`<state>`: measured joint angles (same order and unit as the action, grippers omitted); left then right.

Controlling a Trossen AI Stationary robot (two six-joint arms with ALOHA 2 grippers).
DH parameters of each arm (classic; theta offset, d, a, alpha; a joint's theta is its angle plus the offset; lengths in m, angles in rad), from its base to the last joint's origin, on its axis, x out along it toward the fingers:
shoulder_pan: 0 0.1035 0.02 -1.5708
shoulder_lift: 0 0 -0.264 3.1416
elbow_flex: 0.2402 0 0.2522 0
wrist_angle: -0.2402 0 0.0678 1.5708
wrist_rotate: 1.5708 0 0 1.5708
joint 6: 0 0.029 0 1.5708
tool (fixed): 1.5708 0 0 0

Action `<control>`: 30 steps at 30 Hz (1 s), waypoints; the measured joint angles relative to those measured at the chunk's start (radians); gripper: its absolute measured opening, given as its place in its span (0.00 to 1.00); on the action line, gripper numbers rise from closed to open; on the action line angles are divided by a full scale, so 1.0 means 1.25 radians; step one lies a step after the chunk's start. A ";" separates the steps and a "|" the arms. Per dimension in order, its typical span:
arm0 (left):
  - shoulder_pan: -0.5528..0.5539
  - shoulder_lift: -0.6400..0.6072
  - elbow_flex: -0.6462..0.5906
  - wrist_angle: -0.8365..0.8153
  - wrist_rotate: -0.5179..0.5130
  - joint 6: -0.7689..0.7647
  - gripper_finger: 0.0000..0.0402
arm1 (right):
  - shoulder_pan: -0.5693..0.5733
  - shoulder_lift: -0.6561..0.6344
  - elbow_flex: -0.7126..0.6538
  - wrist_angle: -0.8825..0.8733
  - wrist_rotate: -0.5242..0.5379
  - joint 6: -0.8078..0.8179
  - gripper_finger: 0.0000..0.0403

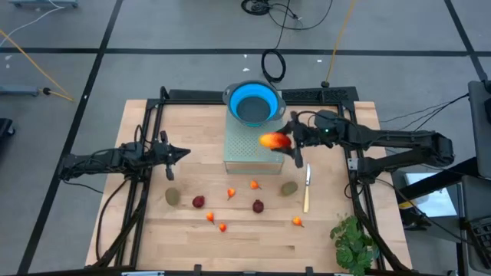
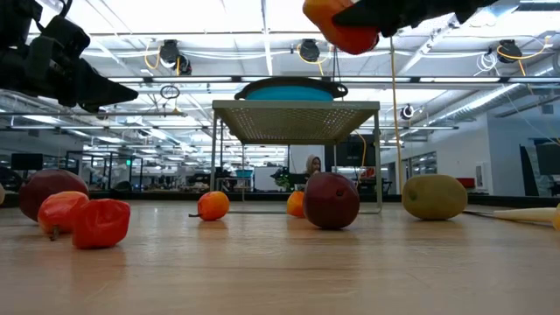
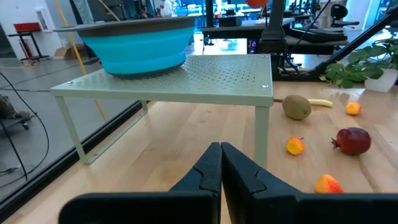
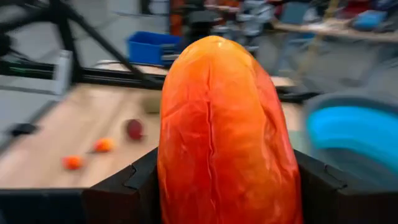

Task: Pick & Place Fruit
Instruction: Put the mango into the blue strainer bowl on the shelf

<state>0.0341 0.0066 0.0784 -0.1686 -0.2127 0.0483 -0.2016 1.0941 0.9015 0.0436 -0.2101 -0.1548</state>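
My right gripper (image 1: 284, 141) is shut on the red-orange mango (image 1: 273, 140), which hangs over the near right part of the pale green perforated stand (image 1: 244, 147). A blue bowl (image 1: 255, 103) sits on the stand's far end. On the wood in front lie two brown kiwis (image 1: 173, 197) (image 1: 288, 188), two dark-red balls (image 1: 199, 202) (image 1: 258, 205) and several tiny orange fruits (image 1: 230, 193). My left gripper (image 1: 181, 153) waits shut at the table's left, level, touching nothing. My right gripper pinches the mango between its two fingers (image 4: 134, 180), one on each long side (image 4: 171, 168) of the fruit. The fingers come about level from the table's right. The mango (image 2: 346, 26) is lifted clear, high above the stand's top.
A pale-handled knife (image 1: 307, 188) lies right of the right kiwi. A green leafy bunch (image 1: 353, 241) sits at the near right corner. The black frame rails (image 1: 357, 184) run along the table's left and right sides. Bare wood stretches along the near edge.
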 joint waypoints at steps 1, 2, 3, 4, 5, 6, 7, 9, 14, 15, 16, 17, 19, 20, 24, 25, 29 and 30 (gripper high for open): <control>0.000 0.000 0.000 0.000 0.000 0.000 0.02 | 0.000 -0.004 0.007 -0.003 0.028 -0.016 0.58; 0.000 0.000 0.000 0.000 0.000 0.000 0.02 | 0.000 -0.006 0.015 -0.005 0.051 -0.033 0.58; 0.000 0.000 0.000 0.000 0.000 0.000 0.02 | 0.000 -0.007 0.025 -0.005 0.074 -0.051 0.58; 0.000 0.000 0.000 0.000 0.000 0.001 0.02 | -0.001 -0.007 0.036 -0.006 0.099 -0.069 0.58; 0.000 0.000 0.000 0.000 0.000 0.005 0.02 | -0.002 -0.007 0.048 -0.010 0.125 -0.087 0.58; 0.000 0.000 0.000 0.000 0.000 0.011 0.02 | -0.006 -0.006 0.058 -0.010 0.146 -0.105 0.58; 0.000 0.000 0.000 0.000 0.000 0.017 0.02 | -0.011 -0.005 0.069 -0.011 0.166 -0.123 0.58; 0.000 0.000 0.000 0.000 -0.004 0.026 0.02 | -0.025 0.003 0.094 -0.009 0.197 -0.153 0.58; 0.000 0.000 0.000 0.000 -0.006 0.027 0.02 | -0.083 0.028 0.161 -0.008 0.213 -0.161 0.58; 0.000 0.000 0.000 0.000 -0.007 0.027 0.02 | -0.096 0.036 0.174 -0.009 0.213 -0.161 0.58; 0.000 0.000 0.000 0.000 -0.007 0.027 0.02 | -0.108 0.046 0.189 -0.009 0.213 -0.161 0.58; 0.000 0.000 0.000 0.000 -0.007 0.027 0.02 | -0.119 0.055 0.203 -0.009 0.213 -0.161 0.58; 0.000 0.000 0.000 0.000 -0.007 0.027 0.02 | -0.141 0.076 0.231 -0.011 0.211 -0.160 0.58; 0.000 0.000 0.000 0.000 -0.007 0.028 0.02 | -0.149 0.088 0.246 -0.010 0.211 -0.159 0.58; 0.000 0.000 0.000 0.000 -0.007 0.029 0.02 | -0.183 0.135 0.299 -0.010 0.209 -0.123 0.58; 0.000 0.000 0.000 0.000 -0.007 0.030 0.02 | -0.190 0.148 0.311 -0.010 0.208 -0.118 0.58; 0.000 0.000 0.000 0.000 -0.007 0.045 0.02 | -0.211 0.190 0.340 -0.009 0.207 -0.113 0.58; 0.000 0.000 0.000 0.000 -0.007 0.049 0.02 | -0.213 0.201 0.344 -0.009 0.207 -0.113 0.58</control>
<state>0.0341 0.0064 0.0784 -0.1680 -0.2211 0.1099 -0.4679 1.3454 1.3312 0.0329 0.0490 -0.2962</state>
